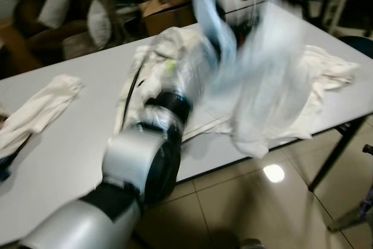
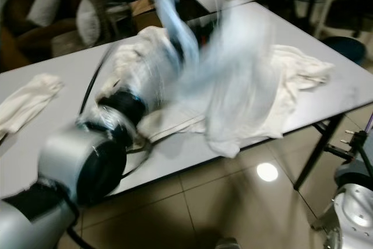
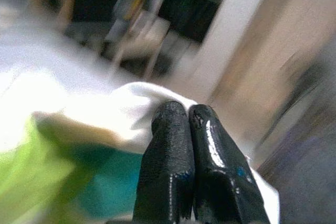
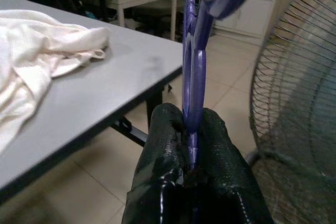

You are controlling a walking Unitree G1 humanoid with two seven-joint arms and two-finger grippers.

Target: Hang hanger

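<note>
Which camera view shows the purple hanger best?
The right wrist view: the hanger stands sharp and close, clamped in the right pincer. In the left eye view a thin purple piece shows at the right edge, perhaps the hanger.

Hanger (image 4: 193, 61): purple
Garment (image 1: 262, 86): white
Table (image 1: 64, 155): pale grey
Floor tiles (image 1: 256, 214): beige
Gripper fingers (image 4: 157, 182): black

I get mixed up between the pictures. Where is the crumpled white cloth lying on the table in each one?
Left eye view: white cloth on the right end of the grey table, behind the lifted blurred garment.
Right eye view: same place.
Left wrist view: left hand pinches white fabric; same cloth or not, cannot tell.
Right wrist view: on the table beyond the right hand.
Shared landmark: that grey table.
</note>
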